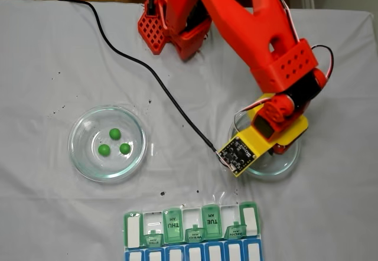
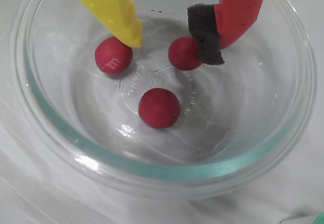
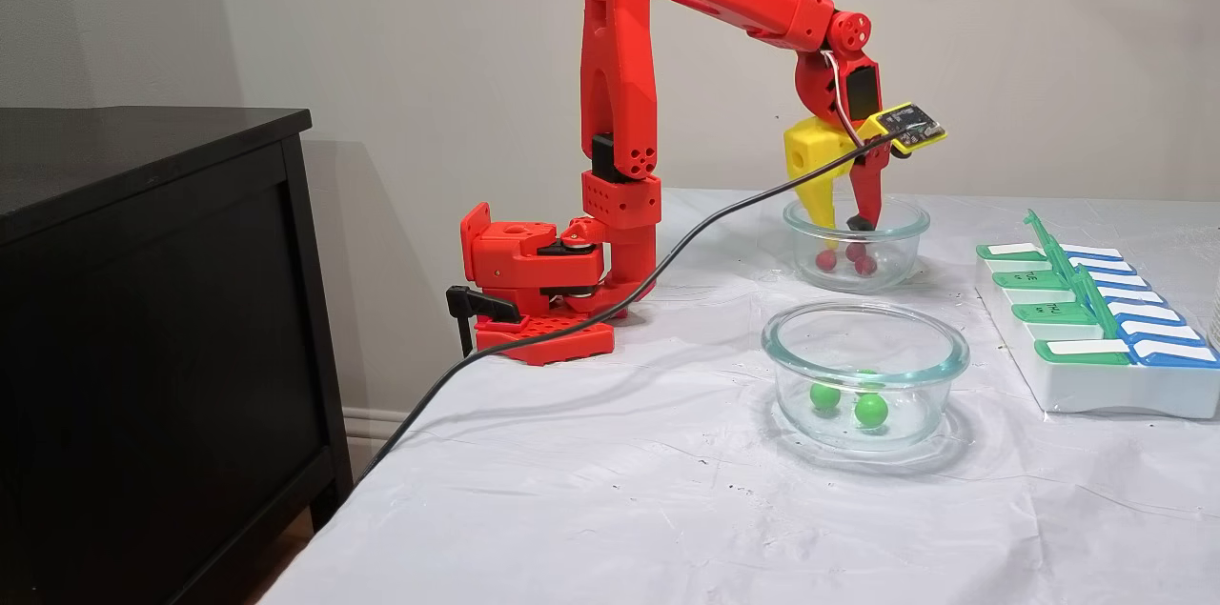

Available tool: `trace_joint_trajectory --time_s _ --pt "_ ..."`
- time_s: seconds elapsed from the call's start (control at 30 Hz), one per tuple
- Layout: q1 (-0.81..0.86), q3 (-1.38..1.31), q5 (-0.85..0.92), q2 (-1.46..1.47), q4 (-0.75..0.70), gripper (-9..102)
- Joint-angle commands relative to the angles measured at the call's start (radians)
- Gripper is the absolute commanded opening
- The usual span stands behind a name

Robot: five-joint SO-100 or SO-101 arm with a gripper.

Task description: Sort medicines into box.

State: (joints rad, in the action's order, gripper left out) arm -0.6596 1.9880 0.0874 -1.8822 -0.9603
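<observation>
Three green medicines (image 1: pixel 116 143) sit in the left glass dish (image 1: pixel 82 157) of the overhead fixed view, none sorted yet. Right of it, the gripper (image 2: pixel 174 44) hangs inside a second glass dish (image 2: pixel 167 171), fingers apart and holding nothing; in the wrist view its padded red finger (image 2: pixel 205 34) touches one of three red medicines (image 2: pixel 159 107). Along the bottom, the box (image 1: pixel 192 234) has several lids raised, but its compartments are cut off by the frame edge and hard to read, so apparently all six remain to be sorted.
</observation>
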Motion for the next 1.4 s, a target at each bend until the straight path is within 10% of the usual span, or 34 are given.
trace_joint_trajectory --time_s 0.0,1.37 --pt "-0.009 -0.011 -0.009 -0.025 0.017 18" --pt "-0.147 -0.092 -0.02 0.046 -0.195 22"
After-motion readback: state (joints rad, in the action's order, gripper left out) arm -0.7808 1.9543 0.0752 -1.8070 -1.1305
